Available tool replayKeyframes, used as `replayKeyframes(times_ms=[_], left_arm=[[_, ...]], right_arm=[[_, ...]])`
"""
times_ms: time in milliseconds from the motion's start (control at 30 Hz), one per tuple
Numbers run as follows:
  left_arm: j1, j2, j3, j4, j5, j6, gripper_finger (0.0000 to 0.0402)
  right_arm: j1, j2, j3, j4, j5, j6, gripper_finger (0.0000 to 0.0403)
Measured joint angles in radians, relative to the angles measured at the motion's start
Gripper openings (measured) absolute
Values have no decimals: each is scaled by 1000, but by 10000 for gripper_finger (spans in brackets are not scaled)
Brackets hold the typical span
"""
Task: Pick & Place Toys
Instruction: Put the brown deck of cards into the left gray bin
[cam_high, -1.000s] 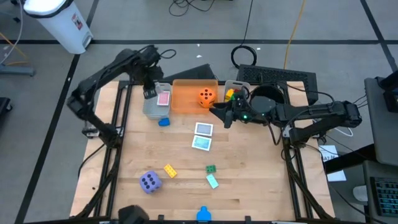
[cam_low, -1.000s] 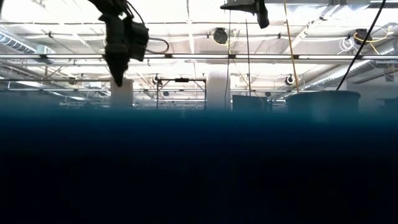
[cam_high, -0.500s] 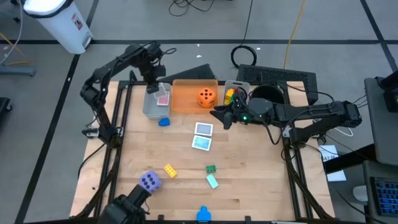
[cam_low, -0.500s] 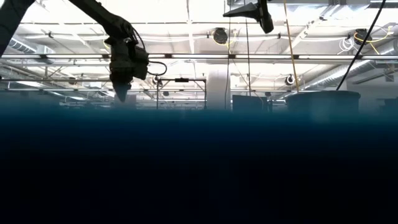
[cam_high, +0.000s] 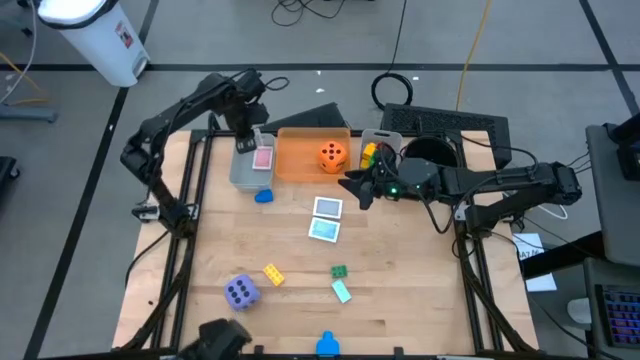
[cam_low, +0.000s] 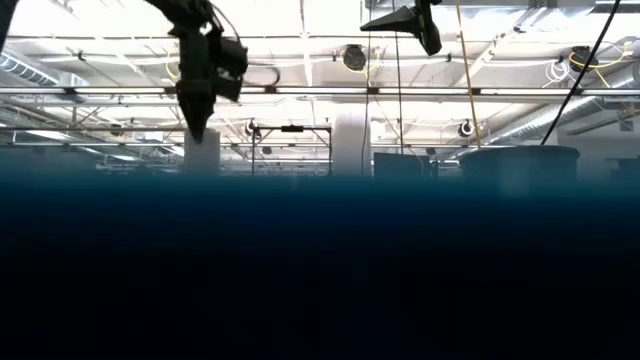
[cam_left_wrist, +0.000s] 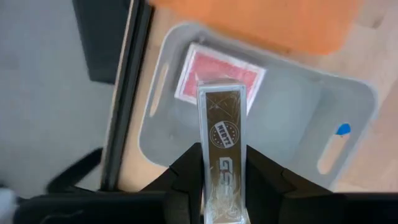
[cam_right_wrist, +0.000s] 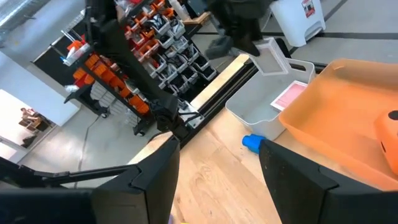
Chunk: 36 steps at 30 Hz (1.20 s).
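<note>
left gripper (cam_left_wrist: 222, 180) over the grey bin (cam_high: 247, 166), upper left of the high view
its jaws pinch 1 boxed card (cam_left_wrist: 222, 149) deck on edge; right gripper (cam_high: 352, 187) waits at centre, jaws spread.

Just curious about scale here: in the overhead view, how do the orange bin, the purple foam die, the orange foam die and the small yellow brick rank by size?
1. Orange rectangular bin
2. Purple foam die and orange foam die: look alike
3. Small yellow plastic brick
</note>
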Motion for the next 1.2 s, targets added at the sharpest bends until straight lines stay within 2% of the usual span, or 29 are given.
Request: replayKeyframes(times_ms=[133,200,367,500,633,800,900,1067,1200], left_arm=[[-104,-59,0,6,-121,7,66],[-152,-74,0,17,-177,1,66],[-237,-82,-14,23,-240,-63,66],[-288,-83,-79,19,-357,-124,66],[-319,-122,-187,40,-375,-162,73],[-346,-215,-360,217,-467,-170,68],[-356,-273,-462,334,-577,-120,68],[-357,-327,-614,498,-625,-16,72],[-360,-337,-685,601,-722,62,73]], right_arm=[[0,0,0,-17,0,0,210],[0,0,0,-16,0,0,210],[0,0,0,-16,0,1,210],[6,0,0,-14,0,3,210],[9,0,0,-14,-2,3,210],[8,0,0,-14,0,0,210],[9,0,0,-14,0,3,210],[9,0,0,-15,-1,3,210],[9,0,0,-15,0,28,210]])
